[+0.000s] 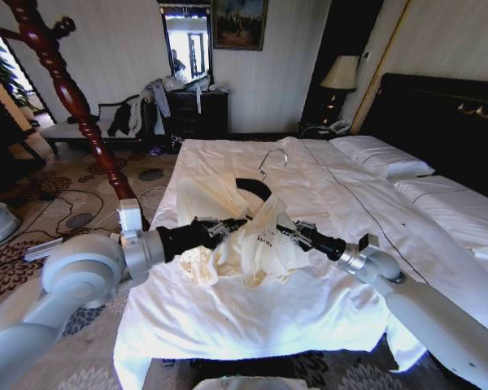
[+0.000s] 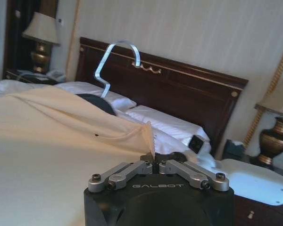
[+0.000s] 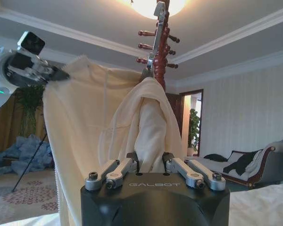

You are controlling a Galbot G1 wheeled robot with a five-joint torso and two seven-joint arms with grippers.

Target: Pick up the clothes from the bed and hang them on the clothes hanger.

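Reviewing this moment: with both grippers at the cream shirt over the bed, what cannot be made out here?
- Head view: most of the clothes hanger lies under the shirt; whether it sits inside the shoulders is hidden.
- Head view: the right gripper fingertips are buried in fabric.
- Left wrist view: the left gripper pinches a shirt edge; which edge is unclear.
- Right wrist view: the shirt hides the hanger's lower body.

Cream shirt (image 1: 252, 236), black hanger (image 1: 254, 188) with silver hook, white bed (image 1: 325, 301), red-brown coat stand (image 1: 73, 97)
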